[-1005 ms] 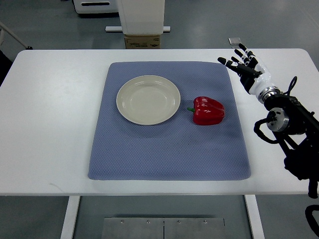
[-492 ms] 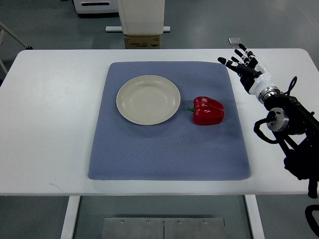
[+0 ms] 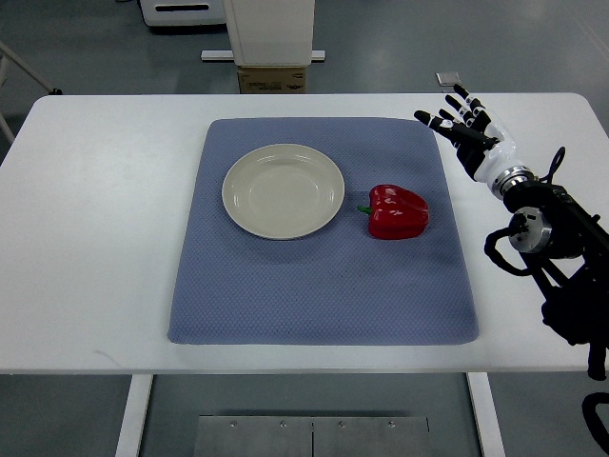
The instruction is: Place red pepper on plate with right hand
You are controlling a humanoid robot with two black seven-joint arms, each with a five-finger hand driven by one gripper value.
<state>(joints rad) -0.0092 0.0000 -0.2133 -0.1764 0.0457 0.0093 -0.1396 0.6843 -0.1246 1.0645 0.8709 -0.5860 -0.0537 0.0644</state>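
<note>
Top view, looking steeply down on a white worktop [image 3: 95,238]. Robot's right hand [image 3: 464,126] hovers over the far right part of the worktop, just off the far right corner of a blue mat. Its black fingers [image 3: 428,119] are spread apart and point toward the far edge and slightly left; they hold nothing. A white wrist section joins the hand to the right arm [image 3: 547,233], a dark mass of joints and looped cables that runs back toward the near right, leaving the picture at the right edge. No left arm shows.

Left of the hand and close beside it, the blue mat [image 3: 314,305] covers the middle of the worktop, a roughly square textured cloth with rounded corners. On the mat's right half, a little nearer than its far edge, lies the red pepper [image 3: 400,212]. It rests on its side, glossy, with its short green stem pointing left toward the plate. Nothing touches it.

Just beside the pepper on its left, with a narrow strip of mat between them, sits a round cream plate [image 3: 283,190], in the far left part of the mat.

Beyond the worktop's far edge stand a grey floor, a white column base [image 3: 270,29] and a small brown box [image 3: 271,78].
</note>
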